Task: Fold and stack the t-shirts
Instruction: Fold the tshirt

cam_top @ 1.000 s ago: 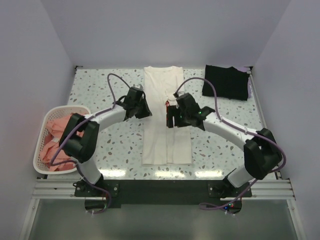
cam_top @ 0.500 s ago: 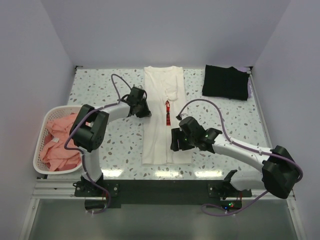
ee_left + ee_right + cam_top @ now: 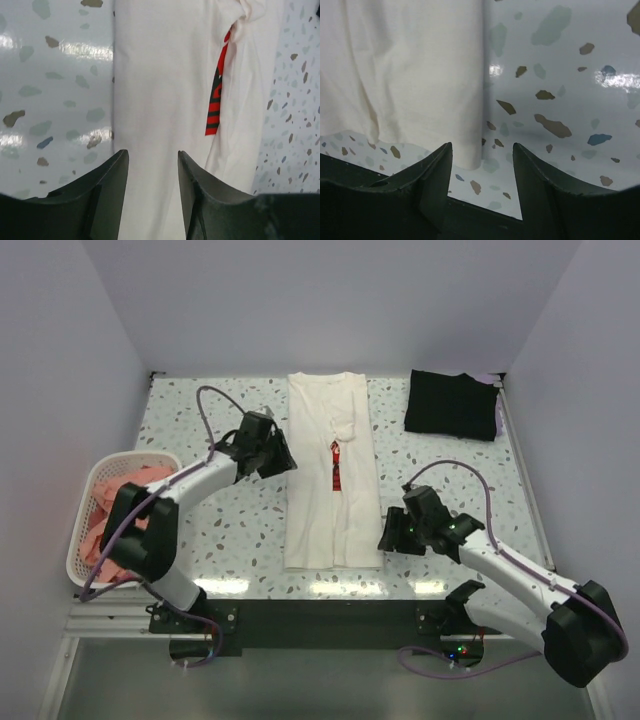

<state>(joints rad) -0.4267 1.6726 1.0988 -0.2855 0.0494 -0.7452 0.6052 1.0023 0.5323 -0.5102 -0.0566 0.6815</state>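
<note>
Top external only: black t-shirt (image 3: 452,405), basket (image 3: 76,545). Wrists: white t-shirt (image 3: 160,100), terrazzo table (image 3: 560,75).

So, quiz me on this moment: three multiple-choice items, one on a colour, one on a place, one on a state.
1. The cloth in the white lattice basket is
A. salmon-pink
B. blue
C. green

2. The black t-shirt lies
A. in the basket
B. folded at the far right of the terrazzo table
C. under the left arm

3. The right gripper is
A. open and empty, at the near right corner of the white t-shirt
B. shut on the black t-shirt
C. shut on a pink shirt

Answers:
1. A, since salmon-pink cloth shows over the basket's rim.
2. B, since the top view shows it folded by the far right edge, apart from both arms.
3. A, since the right wrist view shows the jaws apart with only the shirt's corner and table beyond them.
</note>
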